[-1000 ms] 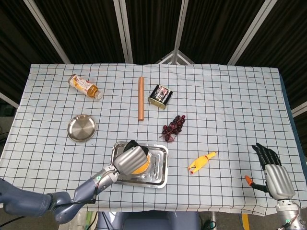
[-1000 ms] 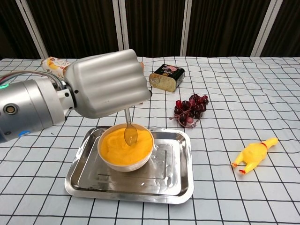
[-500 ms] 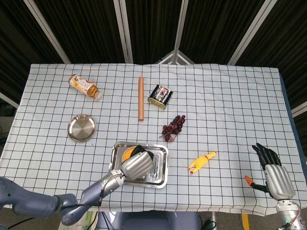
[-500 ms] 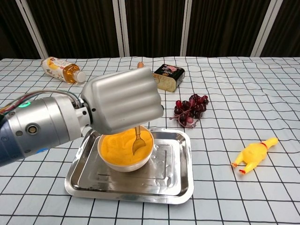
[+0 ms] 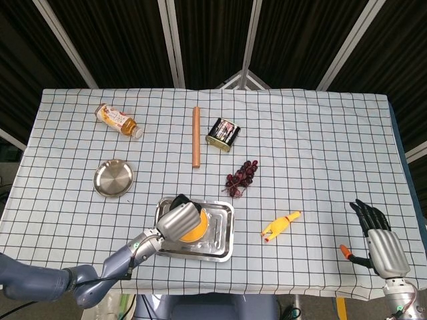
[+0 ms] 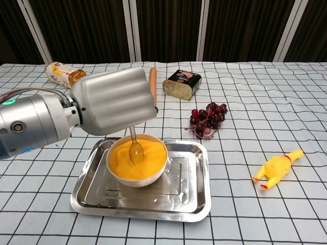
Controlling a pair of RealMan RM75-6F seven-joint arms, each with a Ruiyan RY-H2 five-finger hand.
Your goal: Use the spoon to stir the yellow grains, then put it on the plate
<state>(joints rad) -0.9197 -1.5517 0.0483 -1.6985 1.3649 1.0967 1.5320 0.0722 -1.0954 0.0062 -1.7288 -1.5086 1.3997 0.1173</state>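
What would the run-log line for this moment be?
stage: stirring | left robot hand: holds spoon in yellow grains | right robot hand: idle | plate: bare

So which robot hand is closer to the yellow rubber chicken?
The right hand looks a little nearer, though it's close. It rests at the table's near right corner, to the right of the chicken. The left hand is on the chicken's other side, holding the spoon over the bowl.

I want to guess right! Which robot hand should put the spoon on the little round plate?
Probably the left hand: it already holds the spoon in the grains, and the plate lies on its side. The right hand rests far away at the table's opposite edge.
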